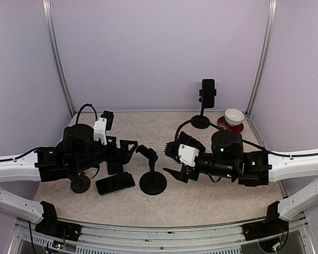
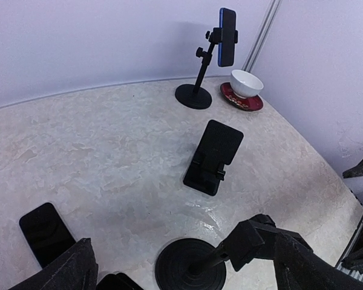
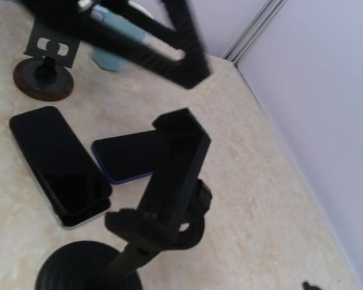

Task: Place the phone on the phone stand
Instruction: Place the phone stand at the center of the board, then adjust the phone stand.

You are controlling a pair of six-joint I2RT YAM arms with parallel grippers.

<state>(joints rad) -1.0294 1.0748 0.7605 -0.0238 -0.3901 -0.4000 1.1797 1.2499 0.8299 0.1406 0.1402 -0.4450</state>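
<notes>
Black smartphone (image 1: 115, 183) lies flat on the beige worktop (image 1: 212, 201), just left of the black round-based clamp stand (image 1: 152, 182) — long axis pointing at its base. Left gripper (image 1: 126, 153) is nearer, jaws wide and empty; right gripper (image 1: 170, 161) waits across the stand — jaws apart, empty.

The worktop (image 2: 109, 139) is showing a smooth, marbled stone-look finish with a faint sheen. The phone (image 3: 57, 163) is gleaming with a glossy black glass face. The phone stand (image 3: 178, 163) is looking like matt black plastic. The bowl (image 2: 247, 83) is shining like glazed white ceramic.
</notes>
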